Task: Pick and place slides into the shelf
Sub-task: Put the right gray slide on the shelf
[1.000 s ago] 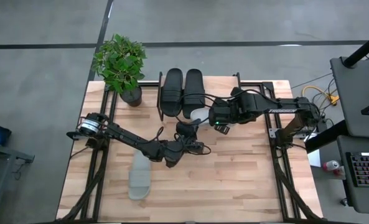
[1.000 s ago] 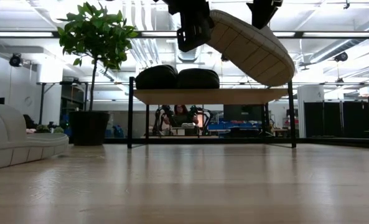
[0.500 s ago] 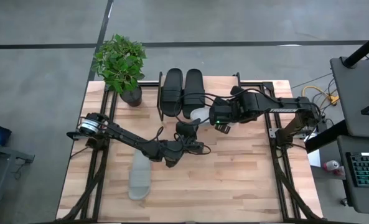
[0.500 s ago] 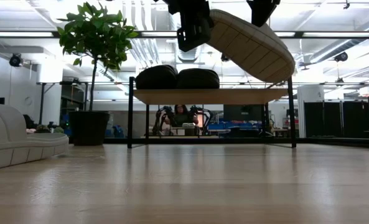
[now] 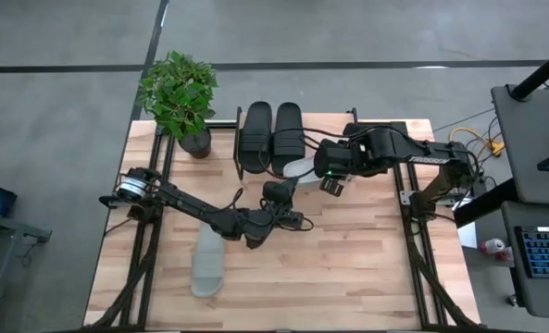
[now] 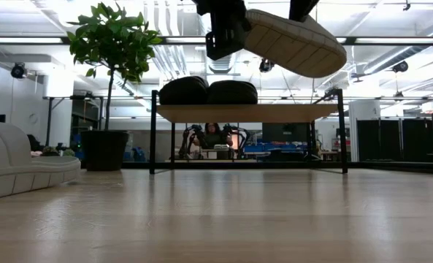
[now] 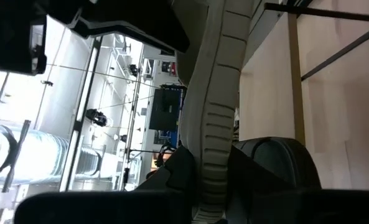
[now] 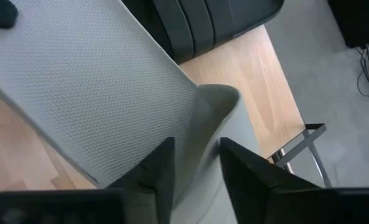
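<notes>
A pale grey-white slide (image 5: 298,168) hangs high over the table, in front of the shelf (image 6: 274,113); its ribbed sole (image 6: 296,45) faces the low camera. My left gripper (image 5: 280,191) is shut on one end of it. My right gripper (image 8: 196,155) stands just above its strap end (image 8: 216,99) with a gap between the fingers. Two black slides (image 5: 258,137) (image 5: 288,134) lie side by side, soles down, on the shelf's plank. A second pale slide (image 5: 206,262) lies flat on the table at the near left. My left gripper pinches the slide's sole (image 7: 213,155) between its two fingers, at the end away from the strap, one finger on each face. The fingers come in level from the table's near side. The slide is lifted clear, close to level. Whether my right gripper touches the slide I cannot tell.
A potted plant (image 5: 180,92) stands at the table's far left corner, beside the shelf. The shelf's right half (image 6: 304,111) is bare plank. Black frame rails (image 5: 413,231) run along the table's left and right edges.
My right gripper has risen a little. The held slide's strap end has come up, so the slide hangs closer to level than before; the end in my left gripper has stayed where it was.
</notes>
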Controlling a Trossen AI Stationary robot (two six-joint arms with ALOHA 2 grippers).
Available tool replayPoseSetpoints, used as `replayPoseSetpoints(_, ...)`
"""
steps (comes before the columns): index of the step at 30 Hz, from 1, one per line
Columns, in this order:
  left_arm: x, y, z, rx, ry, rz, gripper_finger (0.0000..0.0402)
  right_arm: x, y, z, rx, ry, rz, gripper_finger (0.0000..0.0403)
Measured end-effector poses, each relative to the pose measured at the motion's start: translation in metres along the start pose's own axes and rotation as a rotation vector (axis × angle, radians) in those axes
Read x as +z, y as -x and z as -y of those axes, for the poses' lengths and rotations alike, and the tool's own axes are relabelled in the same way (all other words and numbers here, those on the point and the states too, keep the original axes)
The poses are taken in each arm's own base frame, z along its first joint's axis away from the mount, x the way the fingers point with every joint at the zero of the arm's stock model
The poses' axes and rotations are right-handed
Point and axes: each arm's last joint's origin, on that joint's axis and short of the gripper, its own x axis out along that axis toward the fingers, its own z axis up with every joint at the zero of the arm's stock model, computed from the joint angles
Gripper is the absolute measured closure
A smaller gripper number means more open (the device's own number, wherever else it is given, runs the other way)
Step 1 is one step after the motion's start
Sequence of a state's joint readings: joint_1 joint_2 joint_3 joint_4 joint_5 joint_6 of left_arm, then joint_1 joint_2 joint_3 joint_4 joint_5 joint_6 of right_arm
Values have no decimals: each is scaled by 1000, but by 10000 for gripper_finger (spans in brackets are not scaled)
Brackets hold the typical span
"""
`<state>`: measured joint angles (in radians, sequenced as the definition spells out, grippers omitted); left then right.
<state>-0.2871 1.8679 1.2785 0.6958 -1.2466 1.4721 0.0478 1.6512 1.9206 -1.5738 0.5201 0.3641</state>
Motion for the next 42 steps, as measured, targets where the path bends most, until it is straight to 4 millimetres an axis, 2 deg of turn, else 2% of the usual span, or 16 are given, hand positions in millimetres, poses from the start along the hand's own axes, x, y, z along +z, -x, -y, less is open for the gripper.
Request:
replayPoseSetpoints(5,-1,-4,-1,3,-27,-2,370,2,-2,6,-6,11,-4,251)
replayPoseSetpoints(10,-3,-9,-1,5,-47,-11,370,4,-6,12,-21,12,-12,241)
replayPoseSetpoints(19,-3,-16,-10,16,-38,-24,370,8,-11,25,-110,42,-5,241)
replayPoseSetpoints(25,2,-17,-19,24,-73,3,371,11,-20,25,-122,39,-32,241)
replayPoseSetpoints(33,2,-18,-20,25,-87,11,371,14,-26,27,-127,25,-50,242)
replayPoseSetpoints(42,2,-17,-19,24,-88,12,371,15,-32,36,-96,-16,-77,276)
